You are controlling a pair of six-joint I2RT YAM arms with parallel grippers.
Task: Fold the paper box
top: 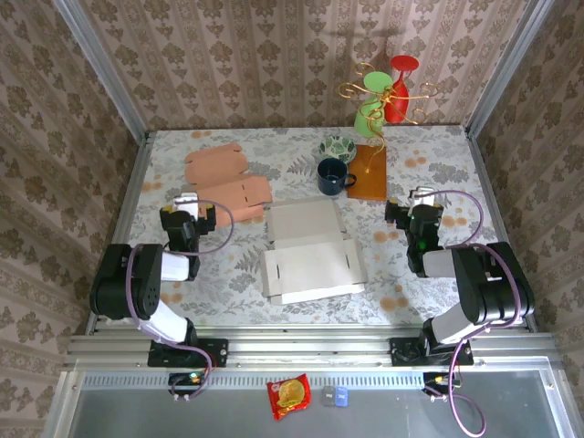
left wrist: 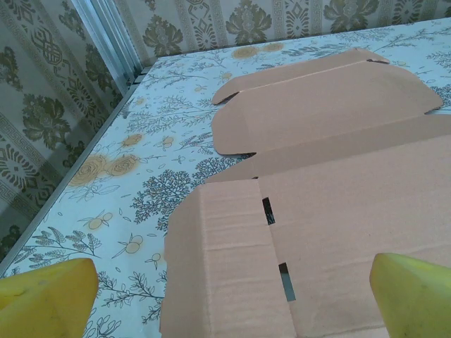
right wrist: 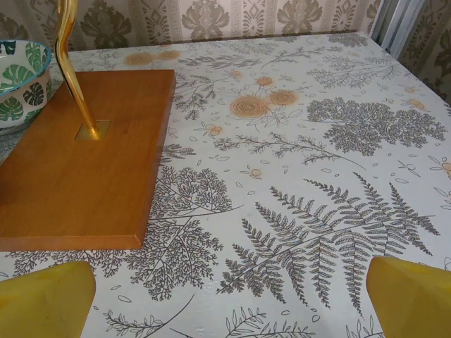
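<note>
A white paper box blank (top: 310, 251) lies unfolded and flat in the middle of the table, between the two arms. A brown cardboard box blank lies flat at the back left. My left gripper (top: 193, 208) hovers at the near edge of the brown blank, open and holding nothing. In the left wrist view the brown cardboard (left wrist: 338, 211) fills the space ahead of that gripper (left wrist: 231, 299), yellow fingertips (left wrist: 49, 299) wide apart. My right gripper (top: 415, 205) sits right of the white blank, open; it (right wrist: 229, 299) hovers over bare tablecloth.
A dark blue mug (top: 333, 175) and a leaf-patterned bowl (top: 338, 146) stand behind the white blank. A wooden stand base (top: 368, 172) with a gold wire tree holds green and red cups (top: 383, 87). The base (right wrist: 77, 155) lies ahead-left of my right gripper. Patterned walls enclose the table.
</note>
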